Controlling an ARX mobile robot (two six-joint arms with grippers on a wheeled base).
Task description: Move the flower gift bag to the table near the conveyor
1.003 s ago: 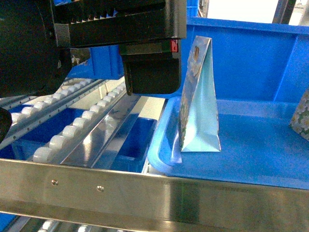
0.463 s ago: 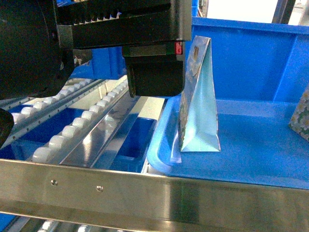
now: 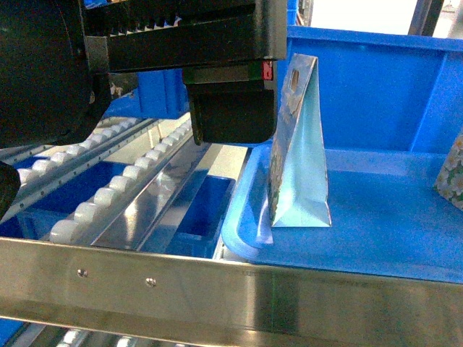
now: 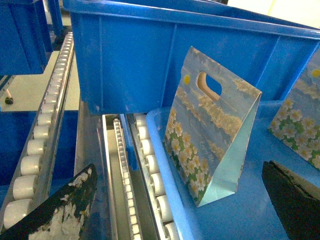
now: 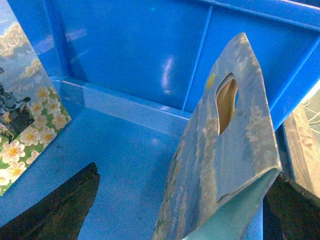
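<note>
The flower gift bag [image 3: 300, 152] stands upright in a blue bin [image 3: 235, 224], near its left rim. In the left wrist view the bag [image 4: 210, 130] shows its daisy face and handle hole. It stands ahead of my open left gripper [image 4: 178, 167], whose fingers [image 4: 65, 210] are spread wide. My left arm's black housing [image 3: 231, 108] hangs just left of the bag's top. My right gripper [image 5: 182, 175] is open, with a flower bag [image 5: 225, 150] standing close between its fingers, untouched. The conveyor [image 3: 108, 195] runs on the left. The table is out of view.
A second daisy-printed bag [image 3: 452, 173] leans at the bin's right side and also shows in the wrist views [image 4: 300, 115] [image 5: 25, 135]. A tall blue bin wall [image 4: 130, 60] rises behind. A steel frame bar [image 3: 217, 282] crosses the foreground.
My left arm's black housing has shifted slightly right, closer to the bag's top. The bag has not moved.
</note>
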